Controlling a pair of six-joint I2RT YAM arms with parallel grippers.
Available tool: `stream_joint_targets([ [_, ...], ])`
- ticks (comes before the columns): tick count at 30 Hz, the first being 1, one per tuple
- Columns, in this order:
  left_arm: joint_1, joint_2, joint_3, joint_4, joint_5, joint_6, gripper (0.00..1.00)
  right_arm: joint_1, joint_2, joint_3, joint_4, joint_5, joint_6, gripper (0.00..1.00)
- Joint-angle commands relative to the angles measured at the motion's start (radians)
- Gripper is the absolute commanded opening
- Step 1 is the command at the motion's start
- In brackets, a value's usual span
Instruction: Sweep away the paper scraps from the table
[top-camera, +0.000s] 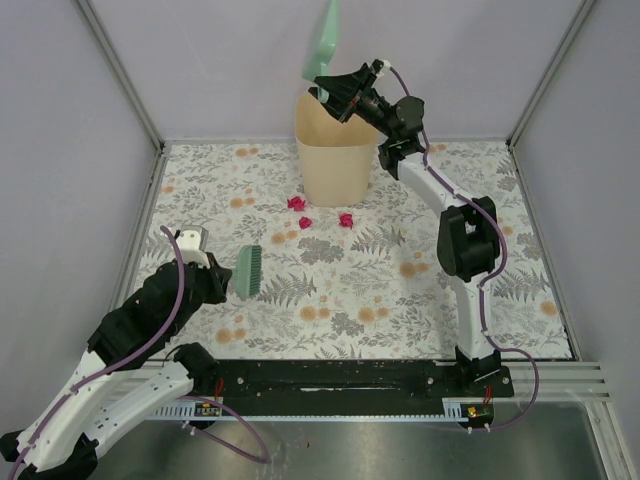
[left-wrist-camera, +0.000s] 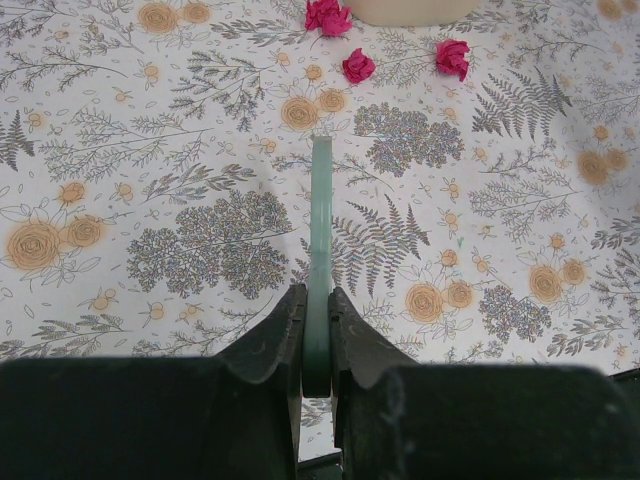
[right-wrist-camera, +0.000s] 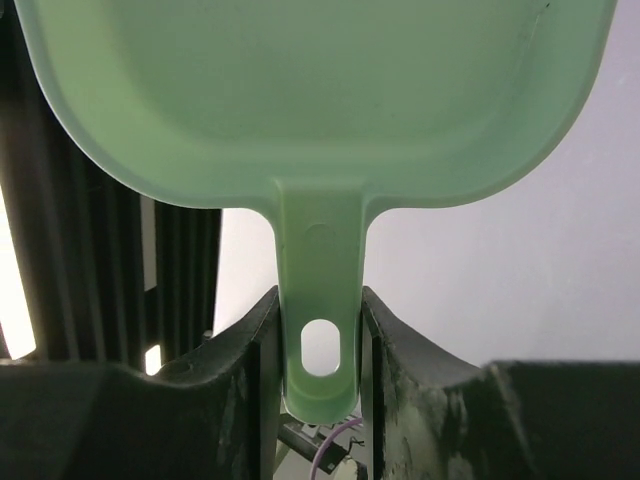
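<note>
Left gripper (left-wrist-camera: 317, 312) clenches the green brush (left-wrist-camera: 321, 215) — its long axis aims at the beige bin (top-camera: 336, 150), arm low, well short. Three paper scraps (top-camera: 296, 203) line the table (top-camera: 420, 300) before the bin. Right gripper (right-wrist-camera: 318, 345), high above it, grips the dustpan (right-wrist-camera: 310, 90) upright.

Three paper scraps (top-camera: 296, 203) in view: small crumpled magenta-red balls, loose cluster on the far-centre part of the counter (top-camera: 420, 300). One sits furthest back on the left, a second just nearer, a third off to the right. All apart, none touching. Counter's flat & square, white cloth w/ grey leaves & orange flowers, metal rails round the edge.
</note>
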Motion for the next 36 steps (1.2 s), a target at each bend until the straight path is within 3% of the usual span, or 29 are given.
stream_joint_targets([
  [1, 0.002, -0.005, -0.003, 0.062, -0.013, -0.011, 0.00, 0.000, -0.041, -0.002, 0.244, 0.064, 0.150, 0.00],
  [6, 0.002, 0.006, -0.004, 0.062, -0.016, -0.011, 0.00, 0.001, -0.079, -0.026, 0.215, 0.008, 0.114, 0.00],
  [13, 0.003, 0.060, 0.023, 0.071, -0.029, -0.020, 0.00, 0.014, -0.210, -0.128, 0.048, -0.127, -0.066, 0.00],
  [16, 0.003, 0.112, 0.039, 0.157, -0.013, -0.025, 0.00, 0.040, -0.292, -0.194, -0.160, -0.199, -0.242, 0.00],
  [19, 0.005, 0.219, 0.094, 0.212, -0.064, -0.009, 0.00, 0.077, -0.394, -0.250, -0.482, -0.213, -0.509, 0.00],
  [21, 0.006, 0.326, 0.134, 0.252, -0.103, 0.010, 0.00, 0.096, -0.461, -0.276, -0.730, -0.168, -0.721, 0.00],
  [23, 0.008, 0.405, 0.193, 0.280, -0.111, 0.018, 0.00, 0.112, -0.519, -0.313, -0.919, -0.114, -0.836, 0.00],
  [28, 0.034, 0.503, 0.215, 0.467, -0.057, 0.052, 0.00, 0.176, -0.673, -0.424, -1.153, 0.027, -1.004, 0.00],
  [36, 0.097, 0.649, 0.304, 0.533, -0.034, 0.044, 0.00, 0.281, -0.892, -0.566, -1.376, 0.250, -1.132, 0.00],
])
